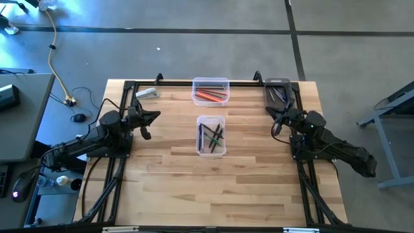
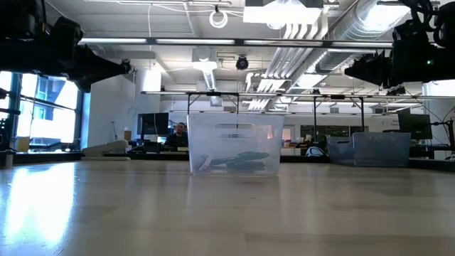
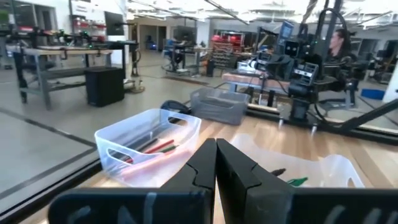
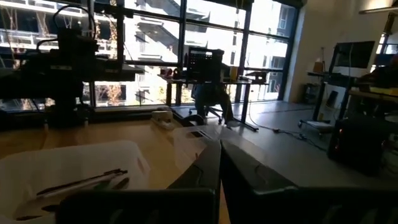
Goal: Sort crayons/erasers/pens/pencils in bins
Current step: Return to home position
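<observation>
High view: bright, even overhead light; table (image 1: 213,181) evenly lit, only faint soft shadows beside left arm (image 1: 90,139) and right arm (image 1: 330,145). Low view: ceiling lights (image 2: 284,13) blown out, glare sheets across the tabletop at left, below the window (image 2: 35,107) — both arms go black silhouette. Right wrist view: hard backlight from the window wall (image 4: 155,56), foreground dark. Left wrist view: brighter, clear bin (image 3: 146,149) well lit.

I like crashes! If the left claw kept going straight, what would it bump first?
Probably the grey bin: the left claw points between the bin of red sticks and the pen bin toward it, though it may pass over.
</observation>
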